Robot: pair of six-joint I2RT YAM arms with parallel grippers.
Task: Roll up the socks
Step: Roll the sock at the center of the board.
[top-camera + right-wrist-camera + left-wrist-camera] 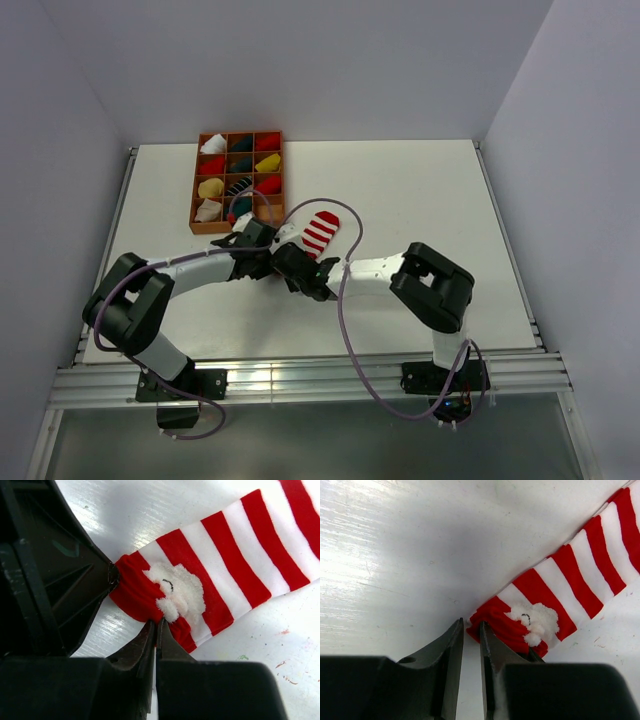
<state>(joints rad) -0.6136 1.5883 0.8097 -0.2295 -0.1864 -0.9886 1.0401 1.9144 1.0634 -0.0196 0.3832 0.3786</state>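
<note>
The red-and-white striped Santa sock (322, 230) lies flat on the white table, its toe end toward the arms. In the left wrist view (570, 575) its red toe sits at my fingertips. My left gripper (471, 625) is nearly closed and sits at the bunched toe end; it shows in the right wrist view (112, 575) as well. My right gripper (156, 623) is shut on the sock's (225, 555) near edge, just below Santa's white beard. Both grippers (277, 252) (292, 258) meet at the toe. The beige and dark green socks are in view.
A brown wooden tray (192, 200) with several compartments of rolled sock bundles stands at the table's back left, close behind the left gripper. Grey walls surround the table. A purple cable loops over the right arm (345, 290).
</note>
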